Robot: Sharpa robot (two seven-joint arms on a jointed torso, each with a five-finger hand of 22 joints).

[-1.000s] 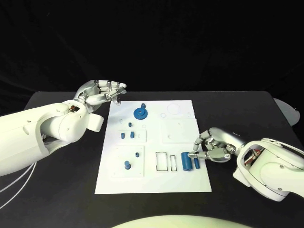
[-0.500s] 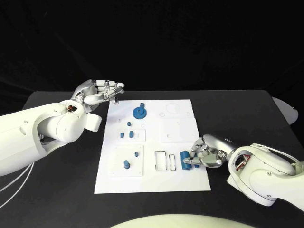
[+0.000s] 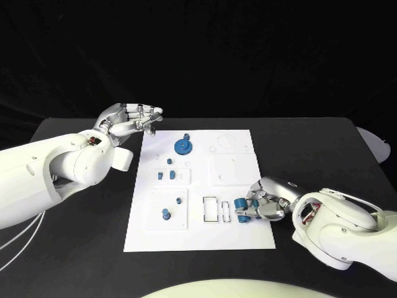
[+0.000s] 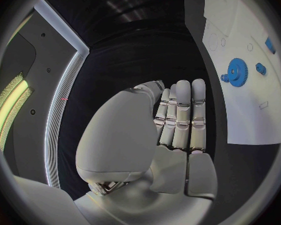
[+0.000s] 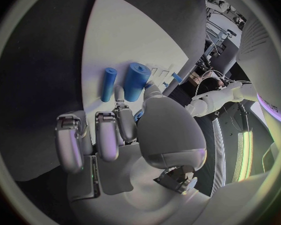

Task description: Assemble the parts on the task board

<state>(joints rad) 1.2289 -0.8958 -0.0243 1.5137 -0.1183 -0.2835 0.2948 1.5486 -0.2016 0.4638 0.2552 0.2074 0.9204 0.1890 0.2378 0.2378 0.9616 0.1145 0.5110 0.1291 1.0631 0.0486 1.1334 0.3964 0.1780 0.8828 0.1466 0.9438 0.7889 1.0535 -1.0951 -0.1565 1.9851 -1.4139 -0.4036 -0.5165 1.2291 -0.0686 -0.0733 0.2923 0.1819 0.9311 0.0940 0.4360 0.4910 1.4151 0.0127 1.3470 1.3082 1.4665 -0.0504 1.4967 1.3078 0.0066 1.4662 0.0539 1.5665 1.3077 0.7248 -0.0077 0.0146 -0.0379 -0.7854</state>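
Note:
The white task board (image 3: 234,236) lies in the middle of the black table. Two blue cylinders (image 3: 241,208) lie side by side near its right edge; the thicker cylinder (image 5: 136,81) and the thin cylinder (image 5: 109,84) are both flat on the board (image 5: 115,40). My right hand (image 3: 268,200) hovers above them. A blue gear (image 3: 184,147) stands at the board's far part (image 4: 236,67). My left hand (image 3: 127,121) hovers off the board's far left corner, fingers curled together, holding nothing (image 4: 172,130).
Several small blue parts sit in the board's left half, such as a peg (image 3: 166,215) and a pair (image 3: 166,176). Two rectangular slots (image 3: 218,210) lie just left of the cylinders. Black table surrounds the board on all sides.
My right hand has moved a little left above the blue cylinders. The left hand has stayed where it was.

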